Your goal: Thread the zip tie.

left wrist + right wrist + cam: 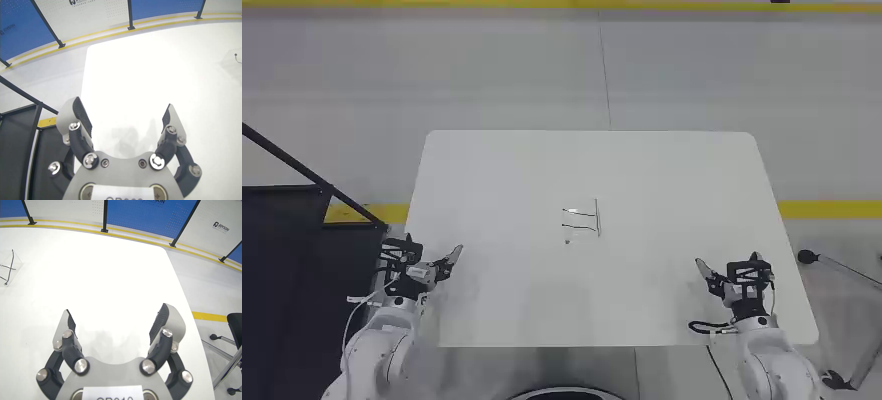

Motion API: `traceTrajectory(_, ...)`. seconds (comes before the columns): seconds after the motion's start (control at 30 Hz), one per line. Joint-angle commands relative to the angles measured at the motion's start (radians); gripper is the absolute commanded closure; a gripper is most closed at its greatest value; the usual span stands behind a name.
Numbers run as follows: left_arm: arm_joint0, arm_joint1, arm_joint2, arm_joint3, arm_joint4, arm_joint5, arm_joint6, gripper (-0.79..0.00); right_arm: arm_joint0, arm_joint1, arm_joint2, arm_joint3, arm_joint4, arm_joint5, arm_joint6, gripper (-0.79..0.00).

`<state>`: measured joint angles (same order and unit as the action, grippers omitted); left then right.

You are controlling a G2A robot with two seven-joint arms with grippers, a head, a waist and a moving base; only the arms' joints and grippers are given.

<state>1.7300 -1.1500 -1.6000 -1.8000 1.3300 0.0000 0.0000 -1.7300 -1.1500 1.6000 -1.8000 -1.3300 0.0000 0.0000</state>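
Silver black-padded left gripper [122,106] wide open, empty, at near-left corner of white tabletop [502,180]; right gripper [115,311] likewise at near-right corner. Thin black plastic zip tie [596,215] mid-tabletop, well apart from both: best pinch head and tail separately

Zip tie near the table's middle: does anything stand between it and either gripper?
Nothing visible does. The zip tie sits near the middle of the white table. Bare tabletop runs from it to the open left gripper and to the open right gripper, both near the table's near edge.
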Motion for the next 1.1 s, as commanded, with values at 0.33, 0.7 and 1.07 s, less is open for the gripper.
traceTrajectory(0.33,0.000,0.000,0.000,0.000,0.000,0.000,0.000,-0.784,0.000,0.000,0.000,0.000,0.000,0.000,0.000,-0.785)
traceTrajectory(0.7,-0.046,0.003,0.021,-0.065,0.007,-0.131,-0.110,-0.785,0.000,0.000,0.000,0.000,0.000,0.000,0.000,-0.785)
traceTrajectory(1.07,-0.164,0.007,0.075,-0.122,-0.241,-0.361,-0.426,-0.785,0.000,0.000,0.000,0.000,0.000,0.000,0.000,-0.785)
